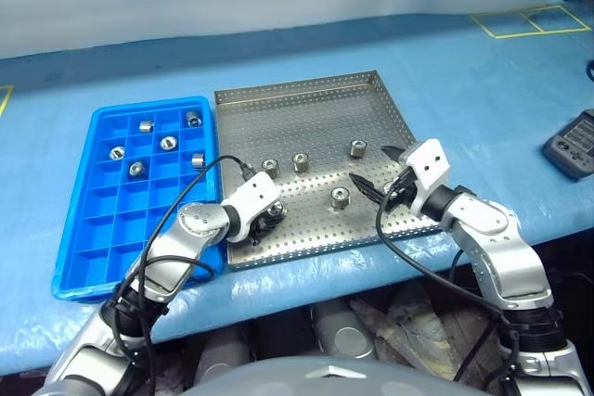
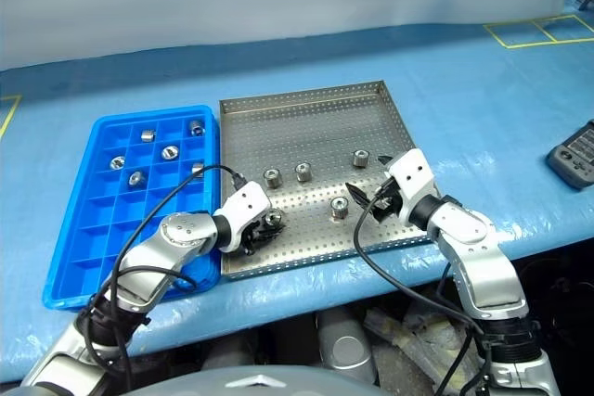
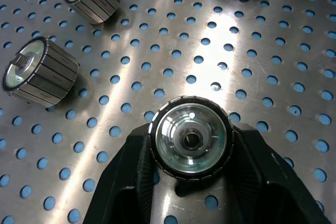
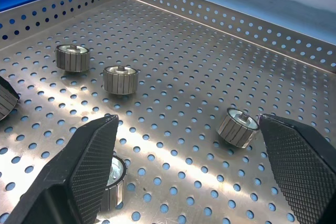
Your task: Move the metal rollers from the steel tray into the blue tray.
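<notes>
The steel tray (image 1: 306,108) lies mid-table with the blue tray (image 1: 102,229) against its left side. My left gripper (image 3: 190,141) is down at the steel tray's front left, shut on a metal roller (image 3: 191,139) that rests on the perforated floor. Three loose rollers (image 1: 270,167) (image 1: 301,162) (image 1: 358,147) stand in a row further back, and one roller (image 1: 341,198) sits nearer the front. My right gripper (image 1: 373,166) hovers open over the tray's right side, close to that front roller (image 4: 111,179), holding nothing. Several rollers (image 1: 168,143) sit in the blue tray's far compartments.
A dark handheld device (image 1: 574,144) lies at the table's right edge. Yellow tape marks (image 1: 529,20) show at the far right. The blue tray's near compartments (image 1: 139,248) hold nothing. The table's front edge runs just below both trays.
</notes>
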You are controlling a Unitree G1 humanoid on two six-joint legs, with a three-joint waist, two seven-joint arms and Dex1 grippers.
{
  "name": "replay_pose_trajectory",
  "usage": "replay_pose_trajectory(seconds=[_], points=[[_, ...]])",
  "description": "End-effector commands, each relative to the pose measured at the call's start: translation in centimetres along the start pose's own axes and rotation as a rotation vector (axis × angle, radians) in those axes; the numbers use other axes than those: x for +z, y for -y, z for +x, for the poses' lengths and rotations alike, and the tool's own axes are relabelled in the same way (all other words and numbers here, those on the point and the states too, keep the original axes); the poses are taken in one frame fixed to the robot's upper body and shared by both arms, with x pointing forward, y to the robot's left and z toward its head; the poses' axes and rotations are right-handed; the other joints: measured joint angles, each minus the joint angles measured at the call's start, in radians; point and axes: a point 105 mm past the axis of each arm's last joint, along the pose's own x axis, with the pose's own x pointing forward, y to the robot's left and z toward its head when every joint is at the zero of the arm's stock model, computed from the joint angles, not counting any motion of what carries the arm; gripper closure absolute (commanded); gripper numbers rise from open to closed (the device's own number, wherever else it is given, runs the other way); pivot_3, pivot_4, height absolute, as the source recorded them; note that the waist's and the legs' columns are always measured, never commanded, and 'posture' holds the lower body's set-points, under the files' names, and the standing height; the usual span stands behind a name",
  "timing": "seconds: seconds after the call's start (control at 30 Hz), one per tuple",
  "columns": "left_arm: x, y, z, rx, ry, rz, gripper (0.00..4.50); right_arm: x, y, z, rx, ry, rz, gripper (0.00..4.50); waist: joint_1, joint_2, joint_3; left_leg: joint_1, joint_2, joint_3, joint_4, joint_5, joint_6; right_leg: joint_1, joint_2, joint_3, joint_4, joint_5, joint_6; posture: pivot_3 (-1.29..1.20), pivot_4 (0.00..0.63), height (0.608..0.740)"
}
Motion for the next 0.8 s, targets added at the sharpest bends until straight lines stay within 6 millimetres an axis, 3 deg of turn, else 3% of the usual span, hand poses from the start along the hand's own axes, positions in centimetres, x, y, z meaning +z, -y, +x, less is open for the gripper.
replay_pose_trajectory(seconds=[0.03, 0.23, 0.43, 0.67, 0.8], points=[[1.7, -0.6, -0.8, 0.044, 0.083, 0.005, 2.79, 1.4, -0.4, 0.2, 0.022, 0.047, -0.029, 0.00, 0.000, 0.000, 0.000, 0.000, 0.000, 0.000, 0.000, 0.000, 0.000, 0.000, 0.000, 0.000, 0.000, 0.000, 0.000, -0.26, 0.150, 0.740], [3.8, -1.7, -2.9, 0.110, 0.204, -0.026, 2.79, 1.1, -1.4, 0.6, 0.099, 0.031, -0.027, 0.00, 0.004, 0.000, 0.000, 0.000, 0.000, 0.000, 0.000, 0.000, 0.000, 0.000, 0.000, 0.000, 0.000, 0.000, 0.000, -0.23, 0.150, 0.740], [5.5, -5.1, -8.1, 0.346, 0.355, -0.069, 2.79, 1.6, -2.8, 1.6, 0.215, 0.052, -0.010, 0.00, 0.016, 0.000, 0.000, 0.000, 0.000, 0.000, 0.000, 0.000, 0.000, 0.000, 0.000, 0.000, 0.000, 0.000, 0.000, -0.15, 0.150, 0.740], [2.4, -8.6, -14.2, 0.746, 0.273, -0.128, 2.79, 3.6, -5.6, 2.6, 0.453, 0.148, 0.040, 0.00, 0.063, -0.001, 0.000, 0.001, 0.000, -0.001, 0.000, 0.000, 0.000, 0.000, 0.000, 0.000, 0.000, 0.001, 0.000, -0.05, 0.150, 0.740], [0.4, -9.6, -16.5, 0.945, 0.202, -0.189, 2.79, 4.7, -7.1, 2.8, 0.576, 0.192, 0.073, 0.00, 0.118, -0.002, 0.001, 0.000, 0.000, -0.002, 0.001, 0.000, 0.000, 0.000, -0.001, -0.002, 0.000, 0.001, -0.001, 0.01, 0.150, 0.740]])
